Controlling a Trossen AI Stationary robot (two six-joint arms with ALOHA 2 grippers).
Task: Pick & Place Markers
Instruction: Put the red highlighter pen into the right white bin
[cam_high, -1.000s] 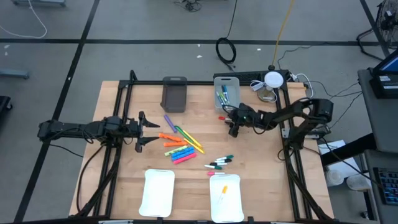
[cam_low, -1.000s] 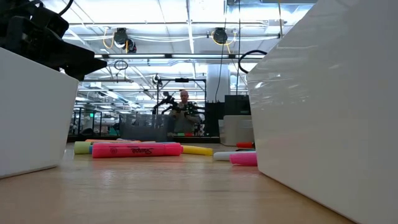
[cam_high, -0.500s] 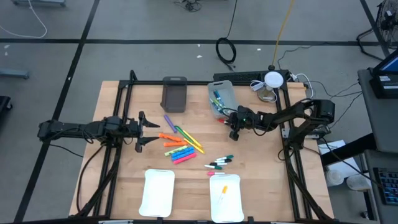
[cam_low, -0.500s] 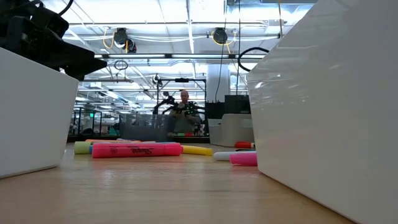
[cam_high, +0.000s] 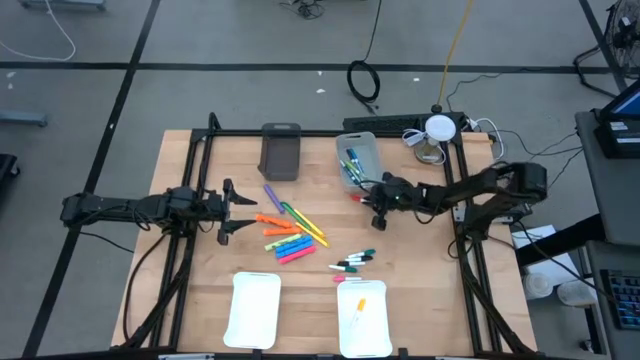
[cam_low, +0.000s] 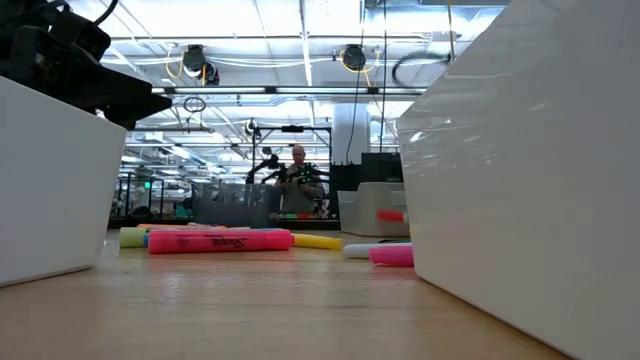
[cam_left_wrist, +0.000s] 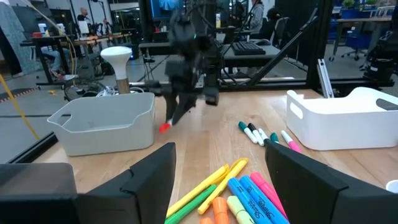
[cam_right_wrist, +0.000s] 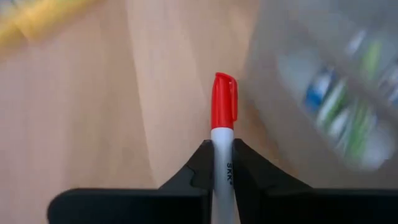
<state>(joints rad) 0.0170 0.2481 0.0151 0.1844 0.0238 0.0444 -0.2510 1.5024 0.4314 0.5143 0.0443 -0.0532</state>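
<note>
A: What changed?
B: The right gripper (cam_right_wrist: 222, 163) has clenched on a red marker (cam_right_wrist: 222, 112) beside the bin (cam_high: 360, 158), which got nudged; the marker looks lifted off the table.
A: So it's ready to drop in?
B: Likely. The left gripper (cam_high: 228, 212) waits, jaws released, left of the marker pile (cam_high: 288, 235).
A: Anything hidden?
B: In the wrist view the bin's contents blur, and the fingers hide the marker's tail.

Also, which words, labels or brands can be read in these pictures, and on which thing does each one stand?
"SKK": black letters on the white barrel of the red-capped marker, shut in the right end effector.
"Sharpie", likely: script on the pink highlighter in the low view, only just legible.
Print on the blue markers in the left wrist view: too small to read.
</note>
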